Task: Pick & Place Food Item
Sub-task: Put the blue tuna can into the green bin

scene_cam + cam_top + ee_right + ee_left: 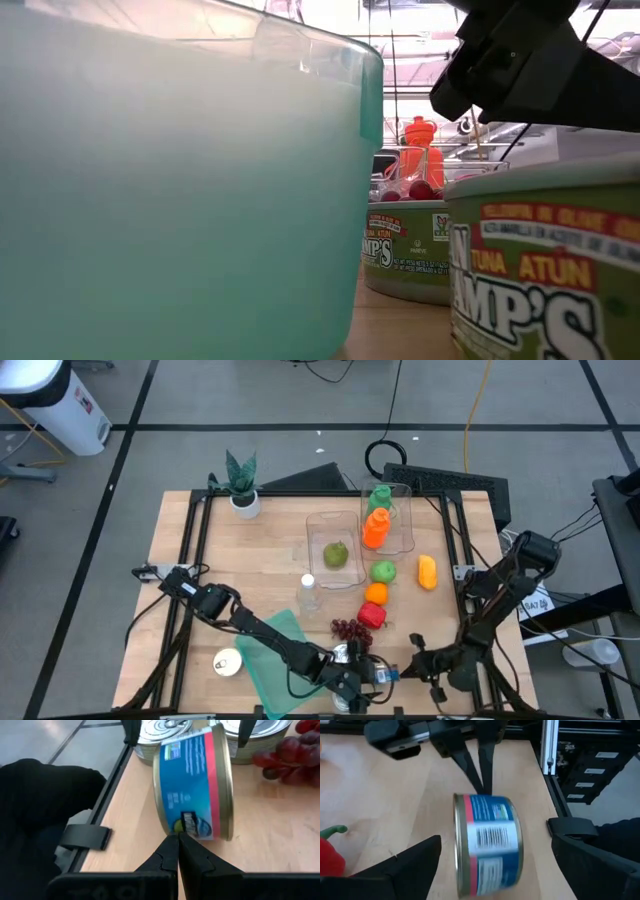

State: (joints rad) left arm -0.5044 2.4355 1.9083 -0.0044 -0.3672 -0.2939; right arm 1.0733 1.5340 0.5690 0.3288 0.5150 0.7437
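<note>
Blue-label can (487, 845) lay on its side near the table's (270, 560) front edge, between both grippers. Left gripper (490, 865) jaws stood wide around it, not gripping. Right gripper (178, 851) was shut, tips touching can's wall. Risk: round can rolls away w/ any nudge.

You are looking at a wooden worktop (250, 550). On it sit a small potted plant (242, 484), two clear boxes (337, 548), a green apple (383, 571), a yellow pepper (427, 572), an orange (375, 593), a red pepper (372, 615), dark grapes (348, 629), a little bottle (308, 592), a teal bowl (268, 658) and a can (487, 842) lying on its side.
</note>
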